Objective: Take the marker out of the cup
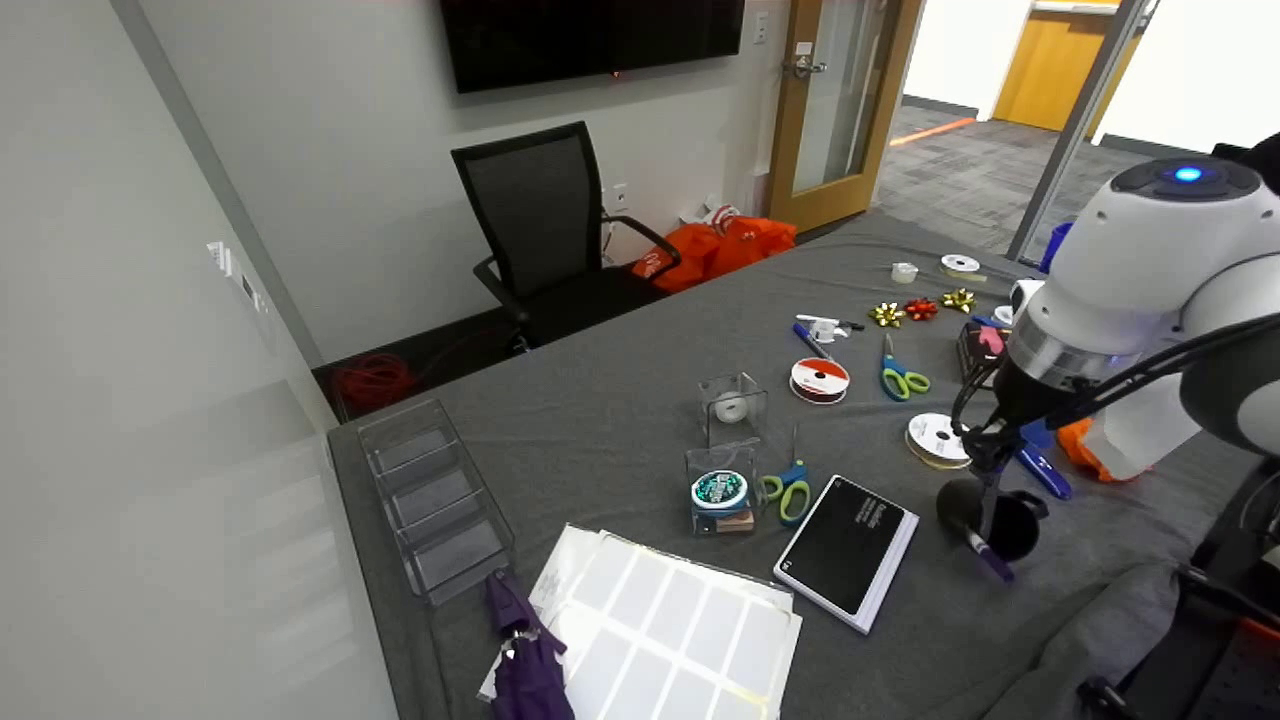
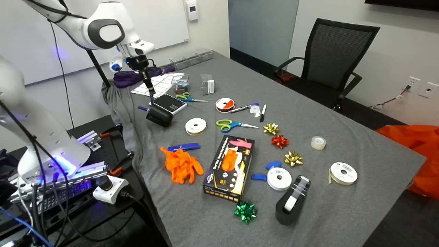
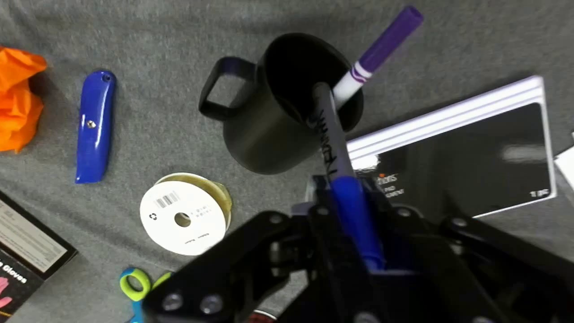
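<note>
The black cup [image 3: 273, 134] is tipped over, with its handle visible in the wrist view. It also shows in both exterior views [image 1: 1015, 530] [image 2: 160, 116]. A grey marker with a blue cap [image 3: 334, 130] has its far end inside the cup's mouth. My gripper [image 3: 343, 184] is shut on the marker's blue end, above the cup. The gripper also shows in both exterior views [image 1: 987, 460] [image 2: 151, 90]. A white marker with a purple cap [image 3: 388, 42] sticks out of the cup beside it, apart from the fingers. The inside of the cup is dark.
A black-covered pad [image 3: 466, 157] lies beside the cup. A white ribbon spool [image 3: 184, 217] and a blue utility knife [image 3: 94, 128] lie on the other side. Scissors [image 2: 229, 125], a glove box [image 2: 228, 168] and orange gloves [image 2: 181, 164] are also on the table.
</note>
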You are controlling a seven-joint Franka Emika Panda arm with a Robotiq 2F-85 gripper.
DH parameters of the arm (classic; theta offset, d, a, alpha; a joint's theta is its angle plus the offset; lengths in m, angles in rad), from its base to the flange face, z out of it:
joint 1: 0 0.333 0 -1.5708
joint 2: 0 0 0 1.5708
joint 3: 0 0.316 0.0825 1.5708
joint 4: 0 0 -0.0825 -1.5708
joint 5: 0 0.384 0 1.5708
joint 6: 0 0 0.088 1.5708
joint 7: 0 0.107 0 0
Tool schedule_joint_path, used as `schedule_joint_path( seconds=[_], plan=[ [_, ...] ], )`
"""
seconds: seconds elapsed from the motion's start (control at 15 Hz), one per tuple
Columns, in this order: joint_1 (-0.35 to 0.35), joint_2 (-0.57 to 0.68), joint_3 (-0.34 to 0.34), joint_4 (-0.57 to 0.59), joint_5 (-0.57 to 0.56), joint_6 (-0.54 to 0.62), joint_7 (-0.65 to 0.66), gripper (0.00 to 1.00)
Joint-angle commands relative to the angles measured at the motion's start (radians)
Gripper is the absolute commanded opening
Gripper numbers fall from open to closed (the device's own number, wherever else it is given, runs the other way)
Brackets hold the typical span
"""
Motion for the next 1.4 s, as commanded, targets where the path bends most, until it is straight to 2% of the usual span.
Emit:
schedule_joint_path(
  seconds=[0.0,0.33,0.8,1.13,1.33],
  plan=[
    [0.049,-0.183,-0.008,0.002,0.153,-0.187,-0.150,0.05],
    [0.036,-0.309,-0.003,0.041,0.162,-0.340,-0.187,0.05],
    [0.055,-0.373,-0.018,0.104,0.219,-0.428,-0.214,0.05],
    [0.049,-0.299,0.020,0.207,0.277,-0.308,-0.168,0.05],
    [0.023,-0.192,0.063,0.270,0.259,-0.130,-0.096,0.05]
  ],
)
